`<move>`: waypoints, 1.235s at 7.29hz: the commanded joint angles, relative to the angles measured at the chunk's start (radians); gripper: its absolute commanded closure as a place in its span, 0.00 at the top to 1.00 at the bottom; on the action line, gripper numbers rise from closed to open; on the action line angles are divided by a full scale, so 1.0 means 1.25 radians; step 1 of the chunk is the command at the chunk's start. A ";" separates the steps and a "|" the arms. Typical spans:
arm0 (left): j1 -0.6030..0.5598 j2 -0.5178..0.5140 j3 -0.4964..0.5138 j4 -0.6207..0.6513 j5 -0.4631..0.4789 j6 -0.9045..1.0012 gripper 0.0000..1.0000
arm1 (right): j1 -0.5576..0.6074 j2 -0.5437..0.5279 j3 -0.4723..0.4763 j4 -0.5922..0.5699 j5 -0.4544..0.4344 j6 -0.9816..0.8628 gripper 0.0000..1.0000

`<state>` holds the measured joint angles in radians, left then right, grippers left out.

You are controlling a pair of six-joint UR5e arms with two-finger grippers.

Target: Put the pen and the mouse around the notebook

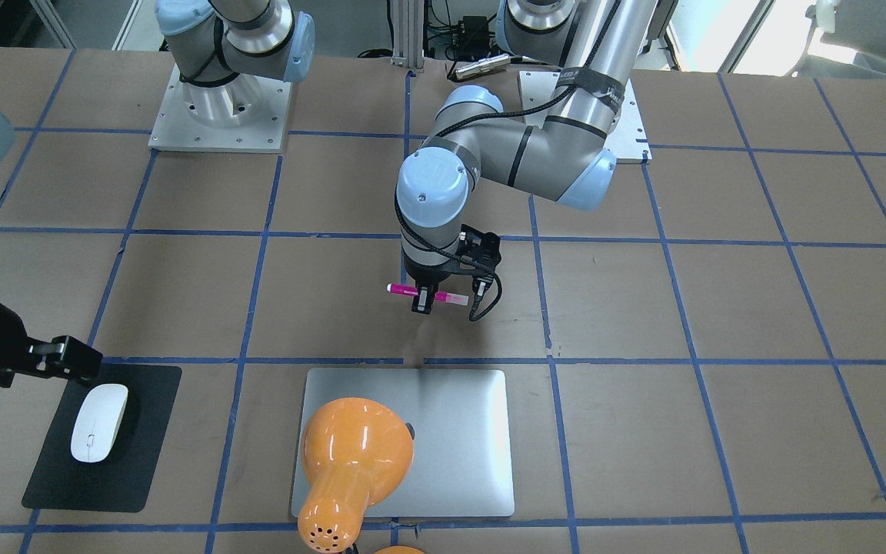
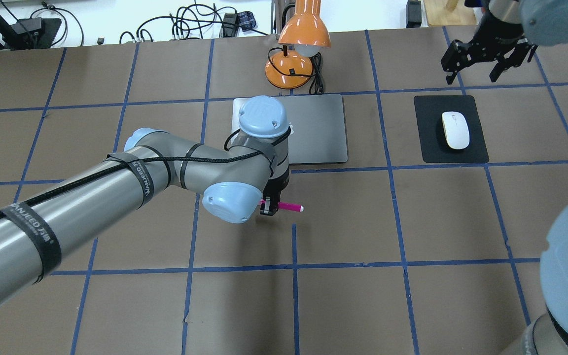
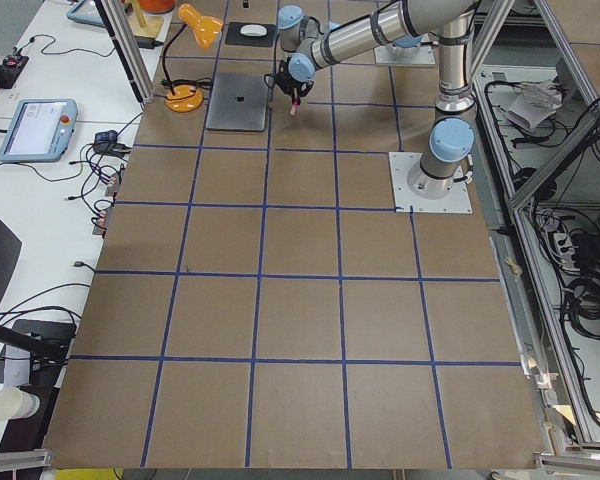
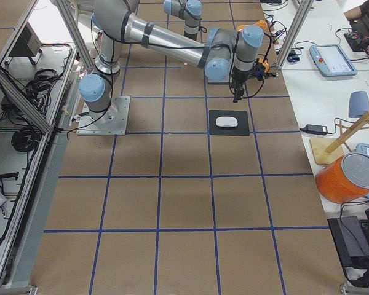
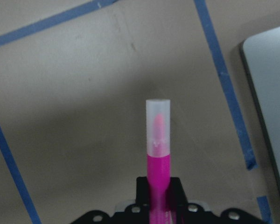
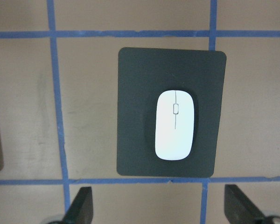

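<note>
Though hidden overhead, pen (image 5: 158, 161) cap clear wrist-side

We see L gripper (image 2: 269, 208) w/ fingers clamped on the pen (image 2: 290, 206), pen level, pale tip pointing right, over the tabletop (image 2: 412, 222) just on the robot side of the notebook (image 2: 318, 128). Mouse (image 2: 455, 129) lies on black pad (image 2: 429, 148), well apart to notebook's right. R gripper (image 2: 471, 78) hangs past the pad's far edge, fingers spread. Orange lamp (image 2: 299, 49) at notebook's far edge.

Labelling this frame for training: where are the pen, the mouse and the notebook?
pen (image 2: 291, 207), overhead exterior view, magenta barrel.
mouse (image 2: 455, 130), overhead exterior view, white top.
notebook (image 2: 318, 128), overhead exterior view, bare silver lid.
</note>
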<state>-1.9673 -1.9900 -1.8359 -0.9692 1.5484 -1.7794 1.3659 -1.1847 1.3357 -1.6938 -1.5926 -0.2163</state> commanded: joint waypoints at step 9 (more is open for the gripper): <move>0.097 0.172 0.158 -0.264 0.031 0.894 1.00 | 0.125 -0.082 -0.048 0.100 -0.005 0.097 1.00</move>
<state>-1.9167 -1.8614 -1.6989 -1.1603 1.5847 -0.9866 1.5134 -1.2790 1.2716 -1.5755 -1.5975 -0.0964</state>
